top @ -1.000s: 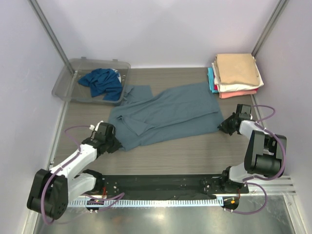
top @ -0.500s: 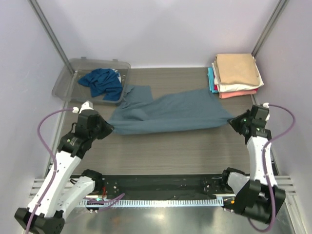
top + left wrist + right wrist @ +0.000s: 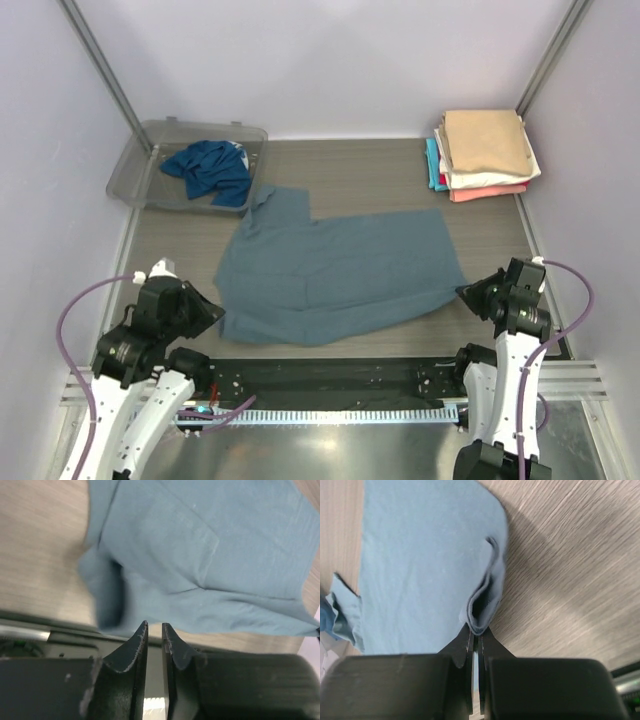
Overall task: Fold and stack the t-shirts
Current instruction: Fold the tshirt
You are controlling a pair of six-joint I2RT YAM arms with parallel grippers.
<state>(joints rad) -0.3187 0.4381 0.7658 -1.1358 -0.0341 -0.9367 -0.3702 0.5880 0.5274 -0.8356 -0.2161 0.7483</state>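
Note:
A dusty slate-blue t-shirt [image 3: 340,270] lies spread out in the middle of the table, its hem near the front edge. My right gripper [image 3: 465,292] is shut on a folded bit of the shirt's right front corner [image 3: 482,605], the cloth pinched at the tips [image 3: 475,628]. My left gripper [image 3: 213,314] hovers just off the shirt's left front corner. In the left wrist view its jaws [image 3: 154,625] stand a narrow gap apart with nothing between them, and the shirt [image 3: 210,555] lies just beyond the tips. A deeper teal-blue t-shirt [image 3: 208,168] sits crumpled in the tub.
The clear plastic tub [image 3: 200,124] stands at the back left. A stack of folded shirts [image 3: 485,150], tan on top, sits at the back right by the wall. The black base rail [image 3: 330,375] runs along the near edge, close under the shirt's hem.
Both arms drew back toward the near edge, dragging the slate-blue shirt forward and out flat. The left gripper let go of its corner; the right one keeps its grip.

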